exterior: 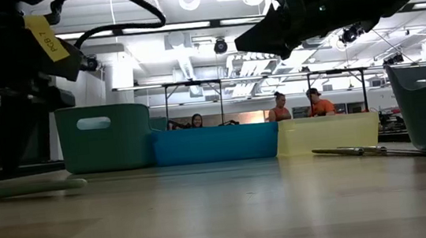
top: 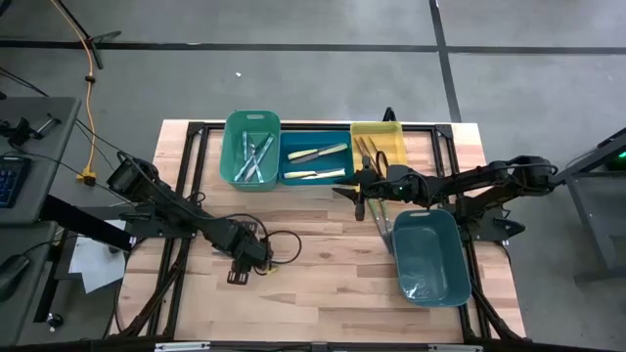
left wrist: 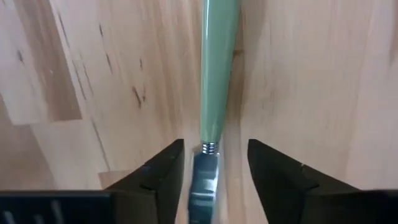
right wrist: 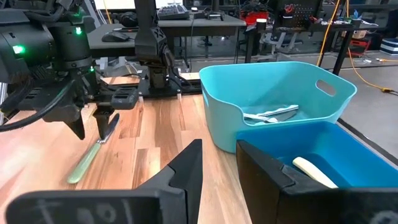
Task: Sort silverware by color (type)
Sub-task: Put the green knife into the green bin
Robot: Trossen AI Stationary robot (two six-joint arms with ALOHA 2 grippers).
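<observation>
Green-handled utensil [left wrist: 217,74] lies flat on the table [top: 323,293], lower left of centre in the high view, well apart from the bins; its silvery end sits between the fingers of the left pincer [left wrist: 214,180]. Left pincer is spread, fingers either side of the metal neck and, as far as the left wrist view shows, not pressing it; the piece rests on the wood, so I judge this an approach or a release, cannot say which. Remaining silverware is already grouped: clear-bluish pieces in the green bin [top: 252,149] at upper centre-left, pale yellow handles in the blue bin [top: 318,161] beside it, brownish ones in the yellow bin [top: 378,142] to its right. Two more pieces [top: 381,223] lie on the table against the left wall of the large teal bin [top: 430,256], lower right. Right pincer [top: 357,186] hovers near the front of the yellow bin; its fingers stand a little apart and pinch nothing visible in the right wrist view. Likely destination for the green piece cannot be told from these views.
</observation>
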